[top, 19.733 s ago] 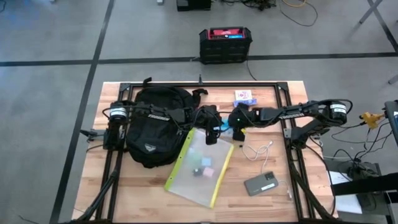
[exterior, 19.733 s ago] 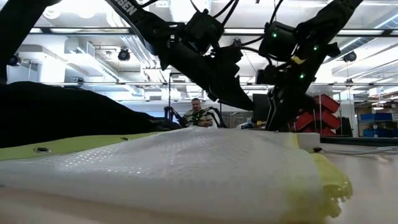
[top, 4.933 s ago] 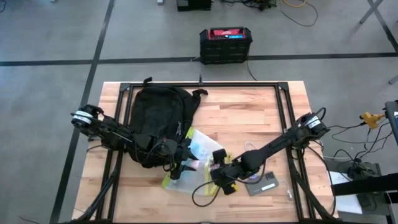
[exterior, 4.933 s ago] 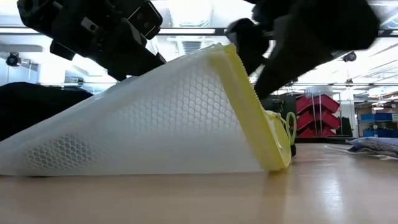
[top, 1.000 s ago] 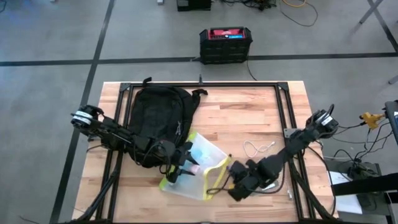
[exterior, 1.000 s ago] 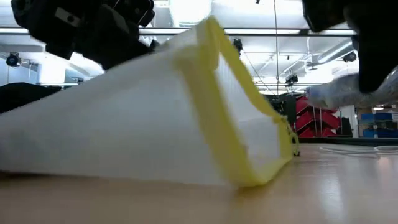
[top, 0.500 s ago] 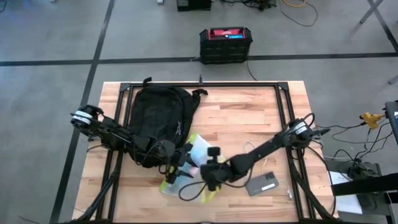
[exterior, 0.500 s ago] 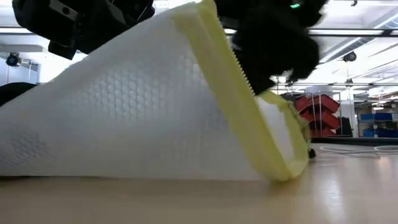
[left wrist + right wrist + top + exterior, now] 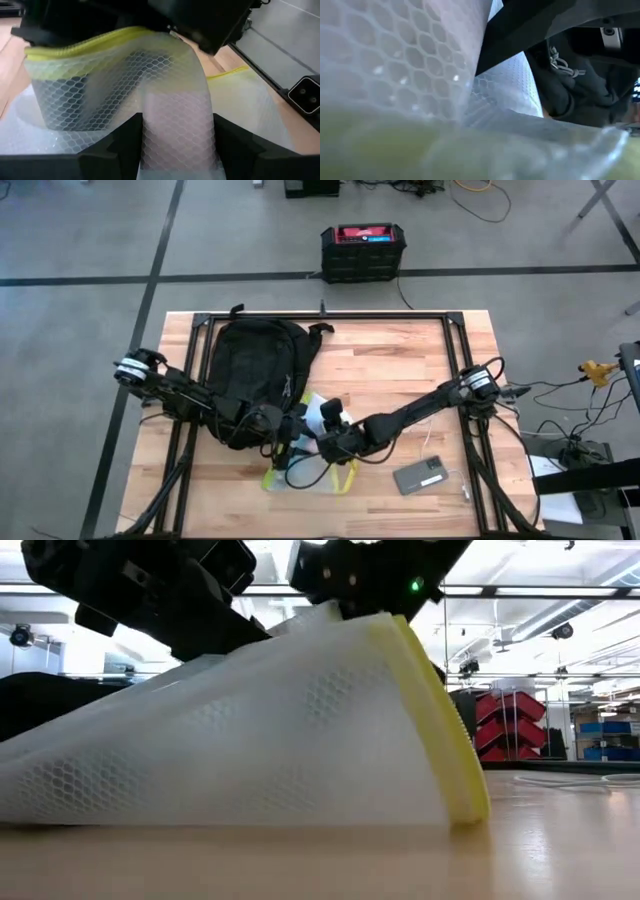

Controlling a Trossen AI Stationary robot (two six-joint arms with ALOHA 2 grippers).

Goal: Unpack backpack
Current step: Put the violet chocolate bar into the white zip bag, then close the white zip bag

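Note:
The black backpack (image 9: pixel 255 365) lies flat on the table's far left part. Just near of it lies a clear mesh pouch with a yellow zip edge (image 9: pixel 312 460), its bottom on the wood (image 9: pixel 200 810) and its zip side raised (image 9: pixel 430 690). My left gripper (image 9: pixel 285 448) reaches in from the table's left and is shut on the pouch. My right gripper (image 9: pixel 325 430) reaches in from the right and sits at the pouch's raised zip edge (image 9: pixel 90 42); the mesh fills its wrist view and hides how it meets the pouch. My left gripper pinches a pinkish block through the pouch's mesh wall (image 9: pixel 175 107) between its two fingers (image 9: pixel 120 145). It comes slanting down from the table's left. That side of the pouch is held up off the wood while the pouch's bottom stays on the table.
A flat grey device (image 9: pixel 420 477) lies on the near right of the table. Black frame rails (image 9: pixel 455 350) run along the table's sides. A black box with a red top (image 9: pixel 362 245) stands on the floor beyond the far edge.
My right gripper has swung from beside the grey device toward the table's left and far side, up to the pouch's zip edge. The gaping yellow mouth of the pouch is now covered by it, and the raised edge has shifted.

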